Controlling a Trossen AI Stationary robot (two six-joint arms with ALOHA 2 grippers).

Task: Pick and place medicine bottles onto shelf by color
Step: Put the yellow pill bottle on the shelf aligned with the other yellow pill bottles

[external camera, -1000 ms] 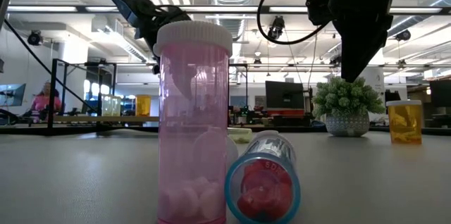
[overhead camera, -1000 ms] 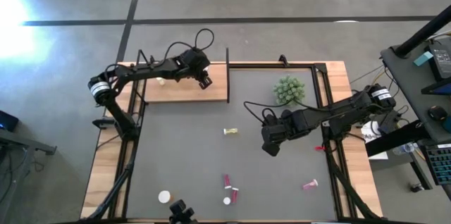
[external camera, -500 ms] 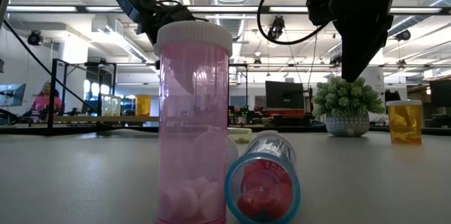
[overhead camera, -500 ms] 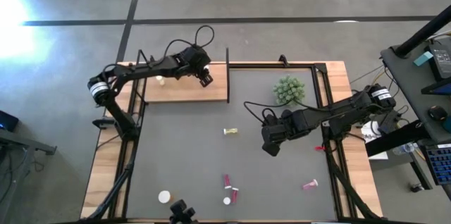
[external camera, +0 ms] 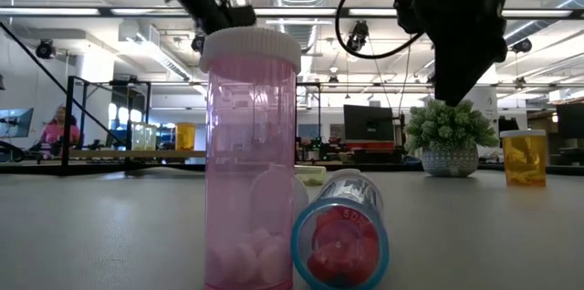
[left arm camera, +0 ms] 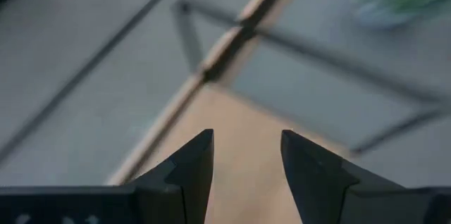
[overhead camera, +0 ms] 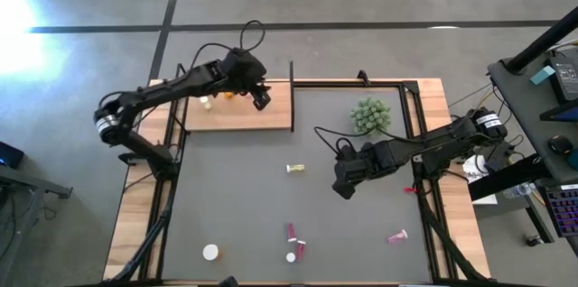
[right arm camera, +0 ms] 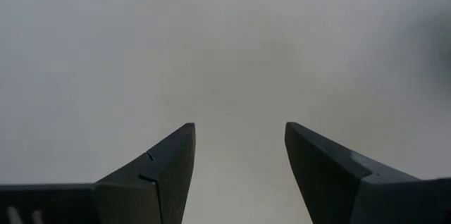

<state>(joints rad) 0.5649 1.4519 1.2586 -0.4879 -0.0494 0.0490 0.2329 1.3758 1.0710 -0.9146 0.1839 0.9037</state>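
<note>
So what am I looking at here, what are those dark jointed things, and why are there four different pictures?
Two robot arms working at a table. One camera looks down from above, one sits at table height, and one rides on each wrist. The left end effector hangs open and empty over the wooden shelf, where a white bottle and an orange bottle stand. The right end effector waits open over the grey mat. Pink bottles and a plant sit there too.

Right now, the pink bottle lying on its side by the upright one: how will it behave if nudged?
The lying pink bottle is a round cylinder on the flat grey mat, so it would probably roll. It looks like light clear plastic, likely easy to shove. It seems to rest beside the upright pink bottle, which might block it.
</note>
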